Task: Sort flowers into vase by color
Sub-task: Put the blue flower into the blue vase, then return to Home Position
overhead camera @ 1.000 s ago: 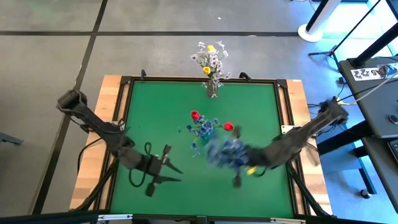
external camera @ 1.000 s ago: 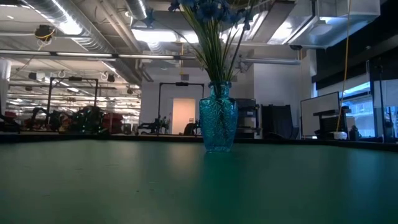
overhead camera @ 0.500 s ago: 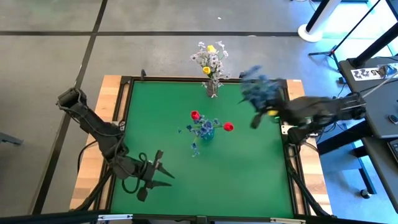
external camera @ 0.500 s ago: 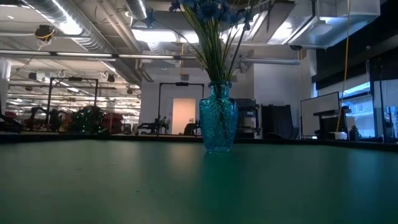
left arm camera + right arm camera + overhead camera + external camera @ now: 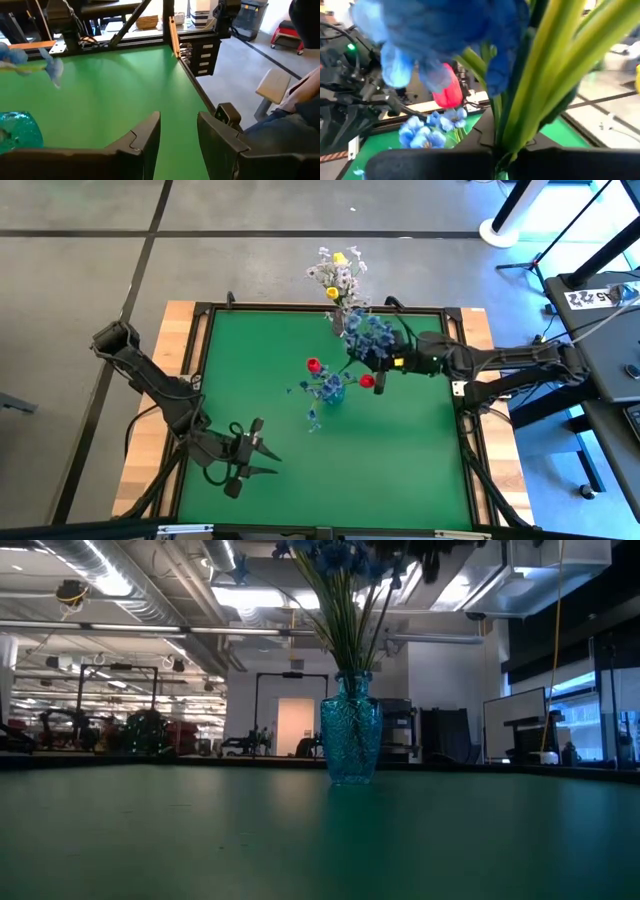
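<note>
Right gripper (image 5: pixel 397 361) moved toward table's far edge, now just right of blue vase (image 5: pixel 332 393), clamped on blue flower bunch (image 5: pixel 370 337) held above table. Blue vase, mid-table: blue blooms, two red buds (image 5: pixel 313 365). Far vase (image 5: pixel 342 323), far edge: white sprays, yellow buds (image 5: pixel 339 258). Left gripper (image 5: pixel 258 458) near left corner, fingers apart, empty.

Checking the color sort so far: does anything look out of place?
Yes. The teal vase mid-table holds red buds among blue blooms, and the far-edge vase mixes yellow buds with white sprays.
</note>
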Controlling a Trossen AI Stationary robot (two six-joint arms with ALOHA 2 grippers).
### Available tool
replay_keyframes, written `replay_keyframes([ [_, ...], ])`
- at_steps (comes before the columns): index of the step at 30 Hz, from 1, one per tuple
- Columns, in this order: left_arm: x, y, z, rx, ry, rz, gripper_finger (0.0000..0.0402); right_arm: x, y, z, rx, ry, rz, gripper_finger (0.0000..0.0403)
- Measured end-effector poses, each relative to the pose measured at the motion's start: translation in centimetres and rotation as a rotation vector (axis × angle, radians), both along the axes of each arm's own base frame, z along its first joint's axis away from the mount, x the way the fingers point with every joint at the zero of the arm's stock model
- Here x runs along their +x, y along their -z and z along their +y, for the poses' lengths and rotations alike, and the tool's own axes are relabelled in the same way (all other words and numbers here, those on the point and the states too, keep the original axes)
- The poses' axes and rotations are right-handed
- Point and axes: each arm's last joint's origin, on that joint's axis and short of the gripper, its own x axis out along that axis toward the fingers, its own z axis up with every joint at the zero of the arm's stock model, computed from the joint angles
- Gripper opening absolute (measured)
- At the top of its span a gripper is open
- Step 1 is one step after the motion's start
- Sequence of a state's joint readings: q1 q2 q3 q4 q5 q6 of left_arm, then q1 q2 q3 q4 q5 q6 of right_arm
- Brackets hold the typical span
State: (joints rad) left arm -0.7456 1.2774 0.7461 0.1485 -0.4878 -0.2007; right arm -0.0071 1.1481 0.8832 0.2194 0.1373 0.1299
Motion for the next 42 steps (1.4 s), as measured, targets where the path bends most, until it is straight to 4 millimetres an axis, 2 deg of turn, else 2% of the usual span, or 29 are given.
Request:
replay_keyframes([
  [4,0.1,0.0,0.1,0.001,-0.015,-0.004,0.0125,0.4,1.8,-0.6,0.051,-0.027,0.020,0.0012],
  [13,0.1,-0.2,0.2,-0.009,-0.026,-0.021,0.0125,1.7,3.9,-0.5,0.094,-0.035,0.051,0.0014],
  [17,-0.5,-1.3,0.9,-0.033,-0.031,-0.047,0.0125,2.5,5.0,-0.6,0.110,-0.024,0.095,0.0022],
  [21,-1.4,-2.5,2.1,-0.052,-0.018,-0.042,0.0125,2.5,5.1,-0.6,0.082,-0.028,0.104,0.0036],
  [24,-2.0,-3.5,3.0,-0.089,-0.016,-0.048,0.0125,2.2,4.5,-0.5,0.066,-0.069,0.151,0.0066],
  [28,-2.6,-4.2,3.9,-0.096,-0.026,-0.057,0.0125,1.9,2.2,-0.5,0.038,-0.043,0.228,0.0129],
  [34,-2.8,-4.1,4.7,-0.078,-0.049,-0.029,0.0125,1.0,-0.7,-0.6,0.038,-0.017,0.346,0.0215],
  [37,-2.8,-4.0,4.8,-0.072,-0.057,-0.020,0.0125,0.4,-1.4,-0.6,0.046,-0.011,0.425,0.0243],
  [42,-2.5,-4.0,5.2,-0.066,-0.080,-0.016,0.0125,-0.2,-1.4,-0.6,0.071,0.012,0.517,0.0277],
])
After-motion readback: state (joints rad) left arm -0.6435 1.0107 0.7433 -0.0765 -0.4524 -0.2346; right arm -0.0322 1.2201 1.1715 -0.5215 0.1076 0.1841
